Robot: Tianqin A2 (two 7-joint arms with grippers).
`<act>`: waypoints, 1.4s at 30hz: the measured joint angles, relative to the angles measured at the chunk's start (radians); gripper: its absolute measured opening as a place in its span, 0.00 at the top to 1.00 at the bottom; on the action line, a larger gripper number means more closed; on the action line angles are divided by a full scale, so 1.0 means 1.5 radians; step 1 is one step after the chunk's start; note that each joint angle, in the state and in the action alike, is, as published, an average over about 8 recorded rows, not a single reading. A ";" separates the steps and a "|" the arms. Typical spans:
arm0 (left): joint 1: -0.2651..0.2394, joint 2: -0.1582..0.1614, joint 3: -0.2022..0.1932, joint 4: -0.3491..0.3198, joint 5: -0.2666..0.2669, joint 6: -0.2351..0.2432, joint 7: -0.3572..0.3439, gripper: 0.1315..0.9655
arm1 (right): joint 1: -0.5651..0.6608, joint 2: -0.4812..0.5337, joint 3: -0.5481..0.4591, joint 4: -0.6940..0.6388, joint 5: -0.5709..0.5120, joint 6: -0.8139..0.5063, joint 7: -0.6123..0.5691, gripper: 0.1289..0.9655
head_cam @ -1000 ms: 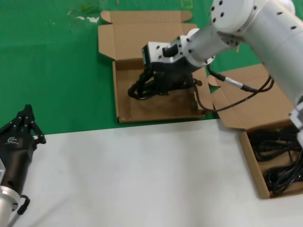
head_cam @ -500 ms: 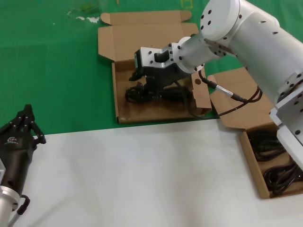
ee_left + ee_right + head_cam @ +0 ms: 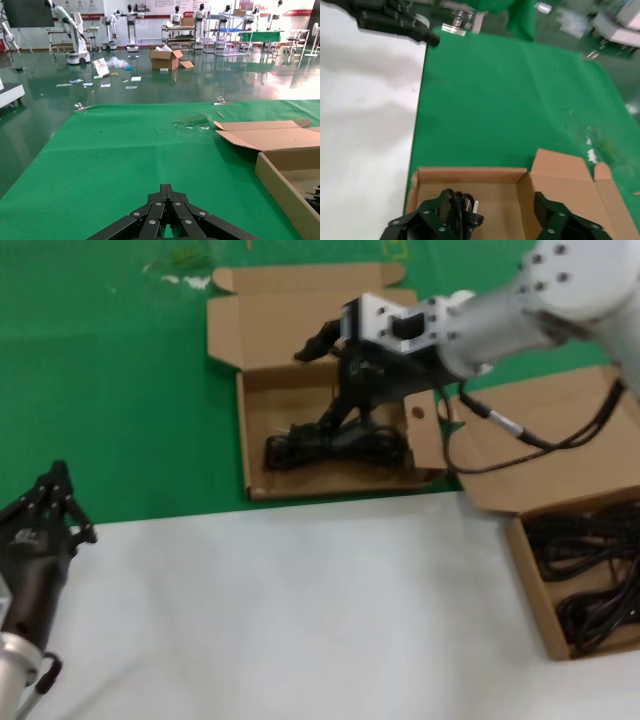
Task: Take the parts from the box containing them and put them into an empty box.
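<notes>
Right gripper [image 3: 335,375] jaws spread wide, seemingly clear of cord bundle [image 3: 335,445].

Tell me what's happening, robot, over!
Right tool open above the holed box, cord bundle dropped inside. Left tool shut, parked over the table edge. More cords wait in the plain box. Nothing blocking.

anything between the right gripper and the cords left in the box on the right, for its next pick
Nothing visible blocks that path. The right gripper hangs open over the holed box, where one cord bundle lies. The remaining cords lie uncovered in the plain-lidded box, its lid folded back. The left gripper is parked far off.
</notes>
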 joint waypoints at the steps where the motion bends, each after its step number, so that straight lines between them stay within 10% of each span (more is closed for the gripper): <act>1: 0.000 0.000 0.000 0.000 0.000 0.000 0.000 0.99 | -0.015 0.015 0.009 0.030 0.007 -0.002 0.010 0.51; 15: 0.000 0.000 0.000 0.000 0.000 0.000 0.000 0.99 | -0.259 0.158 0.127 0.372 0.079 0.075 0.167 0.23; 42: 0.000 0.000 0.000 0.000 0.000 0.000 0.000 0.73 | -0.412 0.124 0.211 0.420 0.146 0.240 0.124 0.00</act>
